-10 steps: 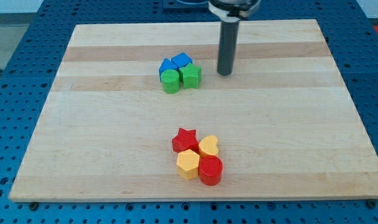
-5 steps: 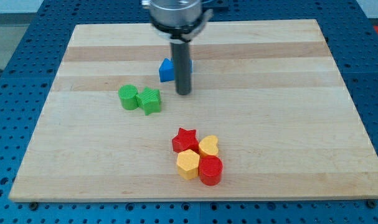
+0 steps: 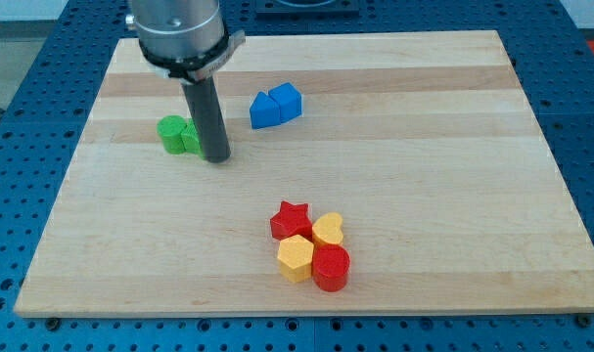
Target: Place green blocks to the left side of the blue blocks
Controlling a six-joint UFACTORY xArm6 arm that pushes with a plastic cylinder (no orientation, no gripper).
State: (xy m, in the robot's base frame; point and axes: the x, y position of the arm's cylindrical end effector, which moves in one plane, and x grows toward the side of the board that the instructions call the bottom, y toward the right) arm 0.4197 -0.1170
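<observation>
Camera view shows a pale wooden board (image 3: pixel 424 196) lying on a blue table with rows of little holes (image 3: pixel 22 88). One arm comes down from the view's top left. It has a shiny grey metal collar (image 3: pixel 182 34), and below that a straight dark rod. My tip (image 3: pixel 217 158) sits on the board. No fingers show on this arm — just the plain rod, so nothing is spread, squeezed or pinched.

Two green blocks lie close together, just at the view's left of my tip. One is a round green block (image 3: pixel 171 133), the one farther to the view's left. Next to it is a second green block (image 3: pixel 191 138). The rod hides part of that one, so I cannot tell its shape. It looks to be touching the rod, or very nearly.

Two blue blocks sit up toward the view's top, at the right of the rod and clearly apart from it. One is a blue block with a pointed top (image 3: pixel 264 110) and the other is a blue block with slanted faces (image 3: pixel 287 100). They touch each other. The green pair lies to the view's left of the blue pair, and a bit lower down.

Near the view's bottom four more blocks huddle together — a red star block (image 3: pixel 291 219), a yellow heart block (image 3: pixel 328 230), a yellow six-sided block (image 3: pixel 296 258) and a round red block (image 3: pixel 331 267).
</observation>
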